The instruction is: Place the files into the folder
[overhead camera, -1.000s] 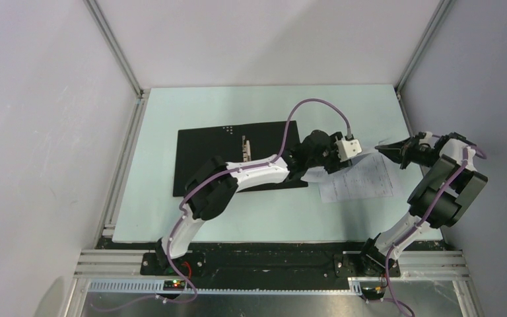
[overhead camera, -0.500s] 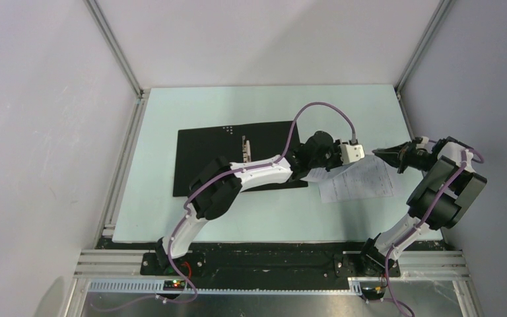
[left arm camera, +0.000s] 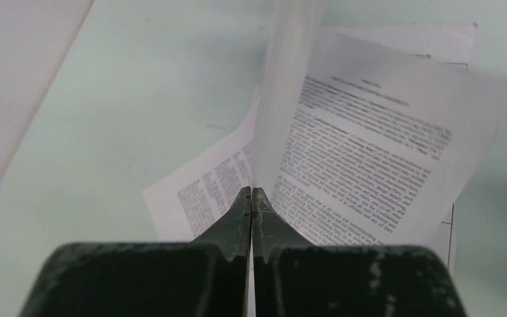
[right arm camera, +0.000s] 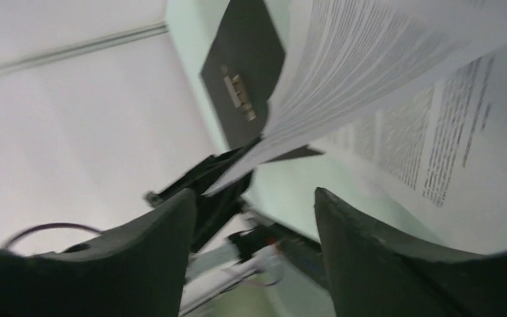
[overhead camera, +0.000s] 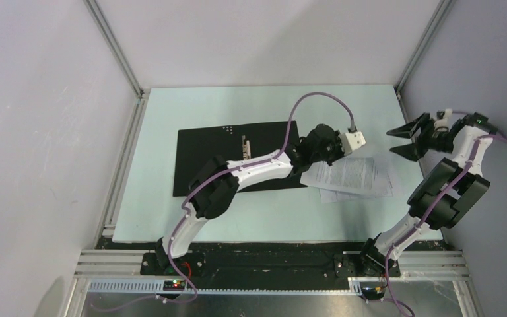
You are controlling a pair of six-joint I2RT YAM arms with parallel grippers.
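While the folder (overhead camera: 204,165) lies open, black inside facing up, on the left-centre of the table (overhead camera: 251,105), a small metal clip (overhead camera: 245,146) shows near its middle. The left arm (overhead camera: 251,173) stretches across the folder's right part. The left gripper (left arm camera: 251,193) sits just past the folder's right edge, its jaws pressed together on the back edge of the topmost sheet of the files (overhead camera: 353,177). That sheet curls upward from the pinch, printed side showing. The other sheets lie flat on the table beneath it, fanned slightly askew, just beside the folder's right edge and toward the table's right-centre. Farther right, the right gripper (overhead camera: 391,142) hangs raised near the table's right edge with its fingers spread wide around nothing, clear of the files' right side.
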